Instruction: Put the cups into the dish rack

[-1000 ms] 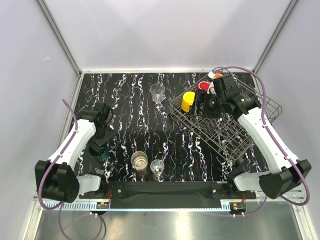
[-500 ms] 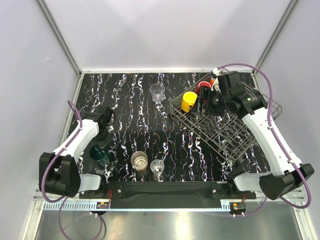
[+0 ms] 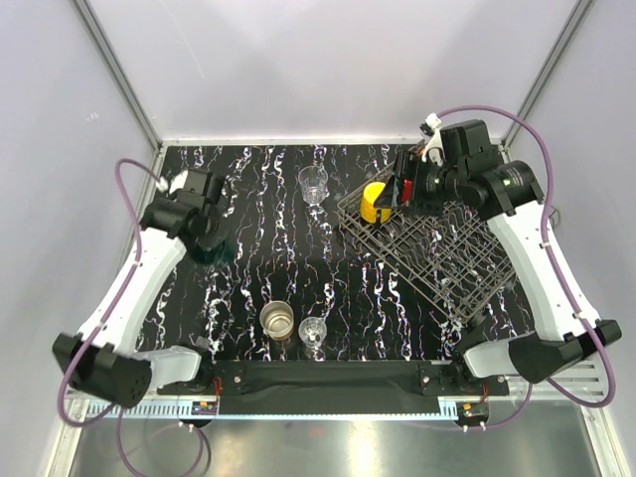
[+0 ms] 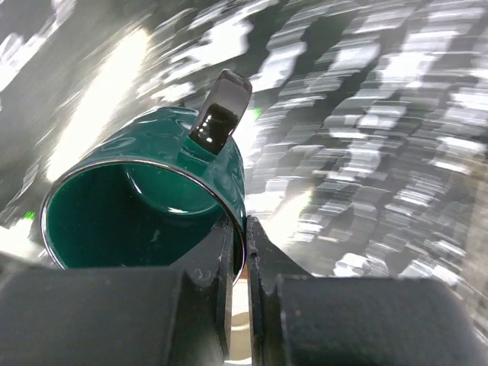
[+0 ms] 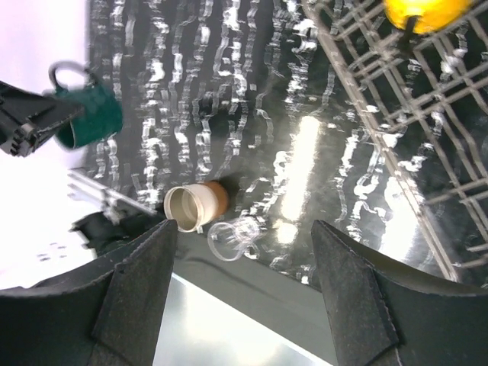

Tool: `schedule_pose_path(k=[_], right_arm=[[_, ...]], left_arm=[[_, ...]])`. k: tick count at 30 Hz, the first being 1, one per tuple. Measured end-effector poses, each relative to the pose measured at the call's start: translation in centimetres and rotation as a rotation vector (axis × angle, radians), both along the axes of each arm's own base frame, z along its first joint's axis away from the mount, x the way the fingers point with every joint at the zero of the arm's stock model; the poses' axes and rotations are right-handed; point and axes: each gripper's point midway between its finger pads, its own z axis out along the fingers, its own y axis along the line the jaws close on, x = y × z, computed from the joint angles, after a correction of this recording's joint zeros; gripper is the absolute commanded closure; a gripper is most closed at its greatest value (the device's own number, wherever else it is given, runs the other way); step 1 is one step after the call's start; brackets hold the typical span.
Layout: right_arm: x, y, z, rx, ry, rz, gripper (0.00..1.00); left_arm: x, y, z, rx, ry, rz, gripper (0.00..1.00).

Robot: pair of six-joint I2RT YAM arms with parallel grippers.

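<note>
Transfer step: my left hand (image 4: 238, 238) pinches the teal cup (image 4: 145, 206), right hand (image 5: 242, 226) open; handover to it next.

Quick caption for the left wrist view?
Left gripper pinching the rim of the dark teal cup, handle up, over the blurred marbled table.

The left arm (image 3: 139, 283) and right arm (image 3: 534, 276) have white shells, black joints and black bases at six o'clock. A purple cable (image 3: 122, 189) loops along each. The fingers (image 5: 137, 297) are matte black wedges.
</note>
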Motion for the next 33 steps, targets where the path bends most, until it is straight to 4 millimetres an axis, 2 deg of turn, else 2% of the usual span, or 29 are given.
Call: schedule_pose_path(k=[3, 6, 11, 15, 20, 23, 28, 33], right_arm=[[0.4, 0.9, 1.2, 0.043, 0.008, 0.020, 0.22], [0.6, 1.5, 2.3, 0.100, 0.026, 0.031, 0.21], [0.5, 2.8, 4.9, 0.276, 0.074, 0.050, 0.21], [0.3, 4.9, 7.2, 0.468, 0.129, 0.107, 0.21], [0.5, 7.5, 8.1, 0.713, 0.282, 0.165, 0.21], [0.4, 8.1, 8.5, 0.807, 0.395, 0.174, 0.20], [-0.7, 8.3, 10.6, 0.882, 0.474, 0.199, 0.20], [-1.6, 8.2, 12.8, 0.967, 0.559, 0.193, 0.21]], left_arm=[[2.3, -2.9, 5.4, -0.055, -0.241, -0.159, 1.00], [3.3, -6.2, 9.9, -0.139, -0.491, -0.342, 1.00], [3.0, -11.2, 15.4, -0.254, -0.780, -0.632, 1.00], [2.5, -15.4, 18.9, -0.296, -0.952, -0.877, 1.00], [0.7, -19.3, 20.8, -0.267, -1.052, -1.181, 1.00], [0.0, -20.7, 21.7, -0.147, -1.098, -1.374, 1.00], [-1.1, -20.6, 21.7, 0.096, -1.174, -1.578, 1.00], [-1.0, -19.6, 21.2, 0.278, -1.194, -1.675, 1.00]])
